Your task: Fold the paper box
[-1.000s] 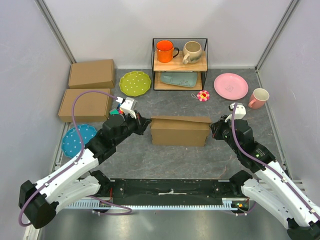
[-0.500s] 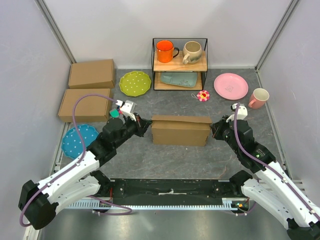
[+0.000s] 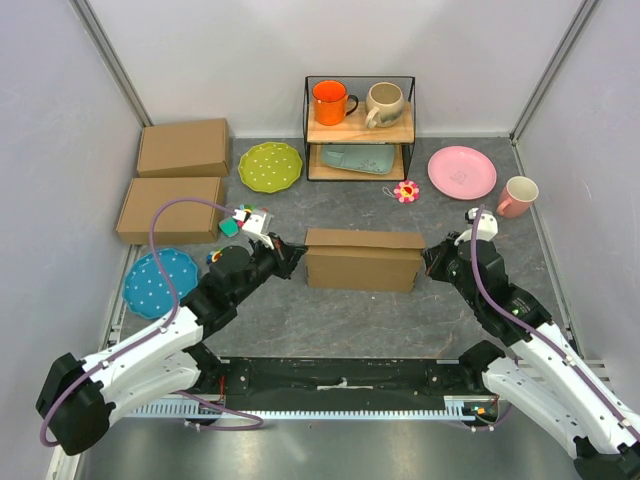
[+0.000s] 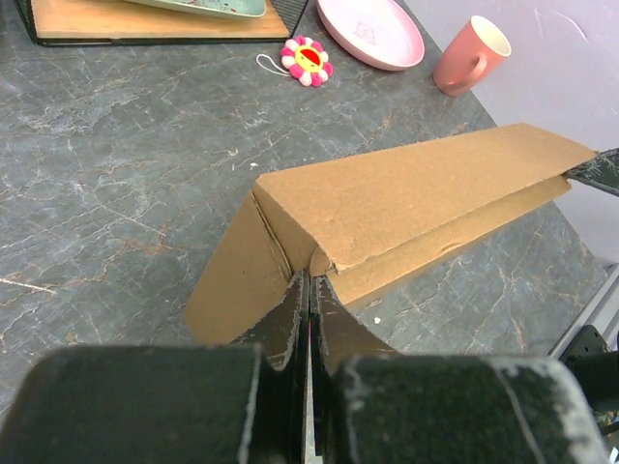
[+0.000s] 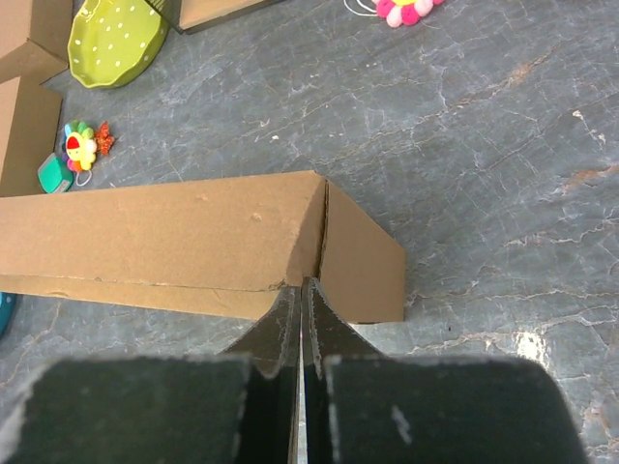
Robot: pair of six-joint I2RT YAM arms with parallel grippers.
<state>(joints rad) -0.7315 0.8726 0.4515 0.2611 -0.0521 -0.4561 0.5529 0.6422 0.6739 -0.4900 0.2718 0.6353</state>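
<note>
The paper box (image 3: 362,260) is a brown cardboard mailer lying closed in the middle of the table, long side left to right. My left gripper (image 3: 290,255) is shut, and its tips touch the box's left end. In the left wrist view the gripper (image 4: 309,275) meets the corner of the box (image 4: 406,198) where an end flap (image 4: 237,280) splays outward. My right gripper (image 3: 428,262) is shut at the box's right end. In the right wrist view its tips (image 5: 302,285) touch the front right corner of the box (image 5: 164,237). Nothing shows between either pair of fingers.
Two ready-made cardboard boxes (image 3: 183,147) (image 3: 170,208) sit at the back left. A green plate (image 3: 270,165), a wire rack with two mugs (image 3: 360,115), a pink plate (image 3: 461,172) and a pink mug (image 3: 517,196) line the back. A blue plate (image 3: 158,280) and small toys (image 3: 232,225) lie left.
The left arm's wrist has swung a little right and nearer, tips staying at the box's left end. The box lid lies flatter. The right arm has barely moved.
</note>
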